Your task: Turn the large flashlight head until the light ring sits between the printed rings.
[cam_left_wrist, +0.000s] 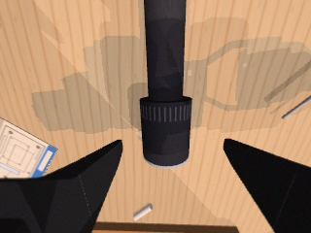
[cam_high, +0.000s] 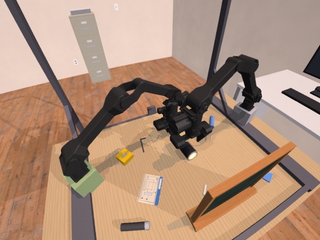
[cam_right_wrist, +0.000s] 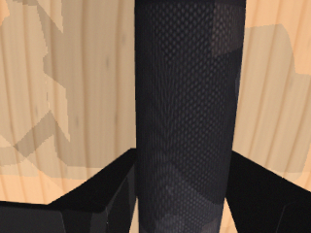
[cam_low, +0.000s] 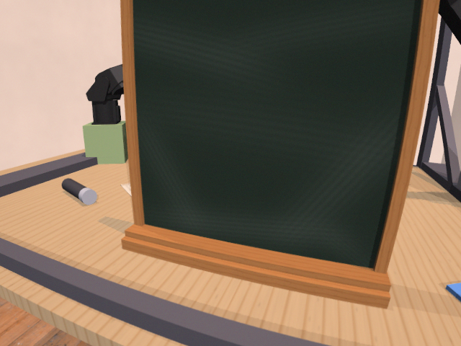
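The right gripper [cam_high: 165, 123] [cam_right_wrist: 180, 157] is pinching the textured black handle of the large black cylindrical flashlight [cam_high: 188, 150] [cam_left_wrist: 166, 131] [cam_right_wrist: 187, 116] between its fingers, holding it above the pale wooden tabletop [cam_high: 175, 206] [cam_low: 238, 294] [cam_left_wrist: 73, 194] [cam_right_wrist: 92, 97]. The left gripper [cam_high: 191, 136] [cam_left_wrist: 172, 144] is hovering around the flashlight's ribbed head, its fingers spread wide, with gaps showing on both sides. The glowing lens is facing towards the wood-framed dark green board [cam_high: 232, 186] [cam_low: 268, 130], which is standing upright, well apart from it. The board's flashlight-facing side is hidden, so whether the ring of dots is sitting between the printed rings cannot be told.

A short white stick [cam_high: 204, 189] [cam_left_wrist: 143, 212] is lying between the flashlight and the board. A white printed card with a blue edge [cam_high: 149, 189] [cam_left_wrist: 21, 152] is lying flat, and a smaller black cylinder with a grey end [cam_high: 134, 226] [cam_low: 78, 192] is lying near it. A yellow square block [cam_high: 124, 156] is resting near a dark L-shaped hex key [cam_high: 142, 145]. A blue-handled tool [cam_high: 211, 121] is lying beyond the left gripper.
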Controlling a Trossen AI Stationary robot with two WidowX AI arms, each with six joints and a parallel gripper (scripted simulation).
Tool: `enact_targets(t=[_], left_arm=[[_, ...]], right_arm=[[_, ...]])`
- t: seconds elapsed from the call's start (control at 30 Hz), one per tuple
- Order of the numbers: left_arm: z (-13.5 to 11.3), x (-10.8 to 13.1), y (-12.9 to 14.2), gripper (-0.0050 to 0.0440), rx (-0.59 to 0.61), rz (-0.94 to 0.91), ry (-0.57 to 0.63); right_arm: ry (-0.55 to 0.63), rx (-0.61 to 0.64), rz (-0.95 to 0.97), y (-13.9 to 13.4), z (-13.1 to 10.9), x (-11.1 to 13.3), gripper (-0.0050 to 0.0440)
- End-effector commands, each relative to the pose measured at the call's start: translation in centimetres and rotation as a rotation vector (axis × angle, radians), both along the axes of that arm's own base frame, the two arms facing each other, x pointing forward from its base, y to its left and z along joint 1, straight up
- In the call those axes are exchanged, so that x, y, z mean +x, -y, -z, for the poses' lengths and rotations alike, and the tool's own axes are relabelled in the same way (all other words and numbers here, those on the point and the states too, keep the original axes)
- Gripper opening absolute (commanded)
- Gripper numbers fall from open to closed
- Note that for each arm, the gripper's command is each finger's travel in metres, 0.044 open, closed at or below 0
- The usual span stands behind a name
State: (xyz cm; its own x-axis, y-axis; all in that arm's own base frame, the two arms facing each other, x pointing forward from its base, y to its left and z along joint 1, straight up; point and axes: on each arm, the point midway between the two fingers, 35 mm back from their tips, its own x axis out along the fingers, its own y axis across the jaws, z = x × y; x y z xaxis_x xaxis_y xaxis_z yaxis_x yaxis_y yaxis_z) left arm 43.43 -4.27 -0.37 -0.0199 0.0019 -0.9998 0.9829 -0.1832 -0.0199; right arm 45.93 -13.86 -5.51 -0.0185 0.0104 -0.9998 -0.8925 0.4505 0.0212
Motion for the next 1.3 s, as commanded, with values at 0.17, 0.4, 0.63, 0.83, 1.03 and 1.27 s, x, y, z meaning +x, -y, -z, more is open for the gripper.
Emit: enact_targets(t=[0.17, 0.4, 0.63, 0.83, 1.03, 1.27], left_arm=[[-1.3, 0.9, 0.0, 0.0440, -0.002, 0.003, 0.045], [-0.7, 1.0, 0.0, 0.0440, -0.002, 0.003, 0.047], [0.1, 1.0, 0.0, 0.0440, -0.001, 0.003, 0.046], [1.2, 0.9, 0.0, 0.0440, -0.001, 0.002, 0.043], [1.9, 0.8, 0.0, 0.0440, -0.001, 0.002, 0.039], [3.2, 0.8, 0.0, 0.0440, 0.000, 0.002, 0.036]], right_arm=[[0.044, -0.016, 0.002, 0.3, -1.6, 0.8, 0.0130], [0.044, -0.016, 0.002, 0.3, -1.6, 0.8, 0.0130], [0.044, -0.016, 0.002, 0.3, -1.6, 0.8, 0.0130], [0.044, -0.016, 0.002, 0.3, -1.6, 0.8, 0.0130], [0.044, -0.016, 0.002, 0.3, -1.6, 0.8, 0.0130], [0.044, -0.016, 0.002, 0.3, -1.6, 0.8, 0.0130]])
